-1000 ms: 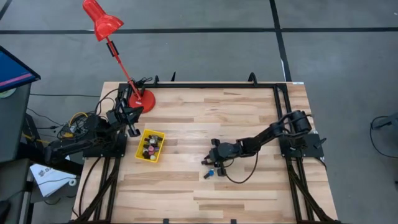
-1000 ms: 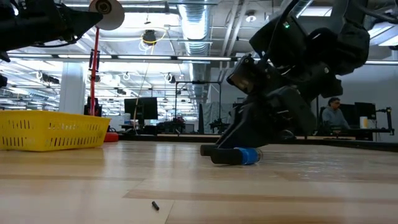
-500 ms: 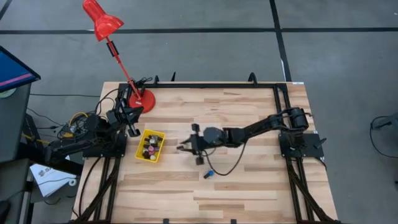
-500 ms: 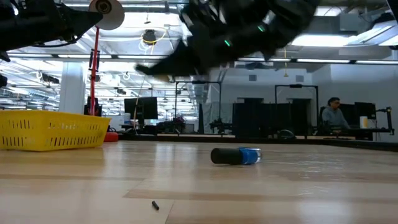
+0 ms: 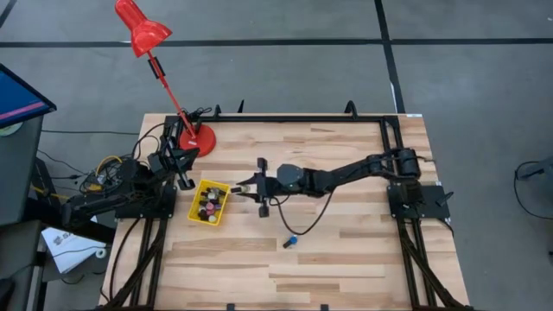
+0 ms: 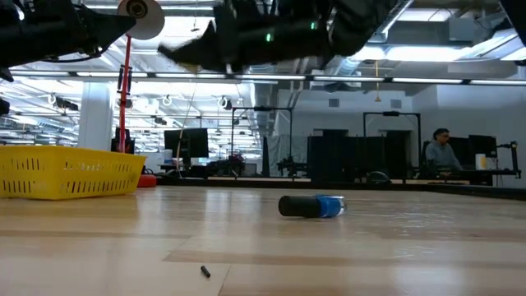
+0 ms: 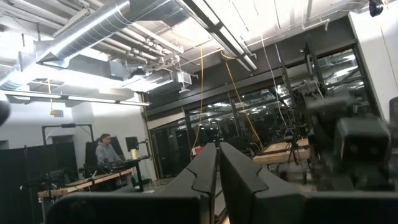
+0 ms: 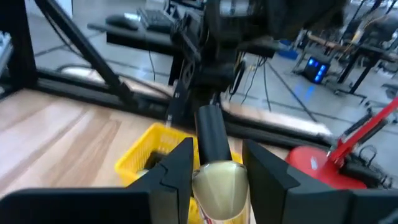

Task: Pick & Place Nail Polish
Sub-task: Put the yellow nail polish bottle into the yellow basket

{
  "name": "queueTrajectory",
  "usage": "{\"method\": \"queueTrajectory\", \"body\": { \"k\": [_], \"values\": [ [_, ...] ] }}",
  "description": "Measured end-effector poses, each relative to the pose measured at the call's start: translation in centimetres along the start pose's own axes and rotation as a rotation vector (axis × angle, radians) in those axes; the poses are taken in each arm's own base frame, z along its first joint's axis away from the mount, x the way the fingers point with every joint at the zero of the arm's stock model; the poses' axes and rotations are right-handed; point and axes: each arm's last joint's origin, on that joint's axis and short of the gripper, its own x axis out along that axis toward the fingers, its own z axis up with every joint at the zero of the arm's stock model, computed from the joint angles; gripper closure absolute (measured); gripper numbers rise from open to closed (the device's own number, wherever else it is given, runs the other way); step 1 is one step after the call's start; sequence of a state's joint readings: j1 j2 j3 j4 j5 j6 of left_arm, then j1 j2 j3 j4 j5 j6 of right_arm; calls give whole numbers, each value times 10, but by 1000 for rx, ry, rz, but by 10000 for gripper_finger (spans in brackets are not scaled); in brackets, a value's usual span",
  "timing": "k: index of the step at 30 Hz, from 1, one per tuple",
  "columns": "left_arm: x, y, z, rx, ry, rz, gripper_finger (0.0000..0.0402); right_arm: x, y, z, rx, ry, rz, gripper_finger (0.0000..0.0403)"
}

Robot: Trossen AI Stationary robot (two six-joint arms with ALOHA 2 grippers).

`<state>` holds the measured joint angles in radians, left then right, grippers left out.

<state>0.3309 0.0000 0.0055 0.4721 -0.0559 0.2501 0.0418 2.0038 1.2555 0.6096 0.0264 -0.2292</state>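
Note:
My right gripper [image 5: 248, 185] hovers just right of the yellow basket [image 5: 210, 200], shut on a small nail polish bottle with a pale gold body and a dark cap [image 8: 210, 134]. The basket holds several small bottles and also shows in the low view [image 6: 70, 173] and the right wrist view [image 8: 146, 155]. A blue bottle with a dark cap [image 5: 291, 242] lies on its side on the table, also in the low view [image 6: 312, 205]. My left gripper [image 7: 217, 177] is shut and empty, parked behind the basket at the table's left [image 5: 184, 177]. My right gripper pinches the bottle's gold body [image 8: 221, 186] between its two fingers [image 8: 177, 168]. The fingers come about level from the table's right, pointing left. The dark cap sticks out ahead of the fingertips, toward the basket. The bottle is lifted clear of the table.
A red desk lamp stands with its base [image 5: 203, 138] at the table's far left, behind the basket, its shade [image 5: 143, 30] beyond the far edge. A tiny dark bit [image 6: 204, 270] lies on the wood near the front. Bare wood lies to the right and near side.
My right gripper has risen from the table beside the blue bottle and gone toward the table's left and far side, up to the yellow basket. The blue bottle has stayed lying where it was.

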Motion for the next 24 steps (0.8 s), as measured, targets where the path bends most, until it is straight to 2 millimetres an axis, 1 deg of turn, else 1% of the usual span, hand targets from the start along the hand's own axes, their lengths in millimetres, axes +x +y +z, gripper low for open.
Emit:
{"method": "queueTrajectory", "body": {
  "k": [1, 3, 5, 11, 17, 21, 24],
  "values": [
    [0, 0, 0, 0, 0, 1, 387, 2, 1, -5, 4, 0, 0, 299],
    [0, 1, 0, 3, 2, 6, 387, 15, 0, -12, 14, -22, -10, 299],
    [0, 1, 0, 6, 2, 12, 387, 26, -1, -18, 28, -3, -9, 297],
    [0, 2, 0, 12, 4, 22, 387, 75, 4, -28, 48, -22, 72, 291],
    [0, 2, 0, 12, 4, 22, 387, 119, 9, -37, 42, 34, 198, 292],
    [0, 2, 0, 11, 4, 22, 387, 140, 10, -43, 11, 94, 254, 287],
    [0, 2, 0, 11, 5, 22, 387, 148, 9, -47, -23, 139, 289, 291]
  ]
}}
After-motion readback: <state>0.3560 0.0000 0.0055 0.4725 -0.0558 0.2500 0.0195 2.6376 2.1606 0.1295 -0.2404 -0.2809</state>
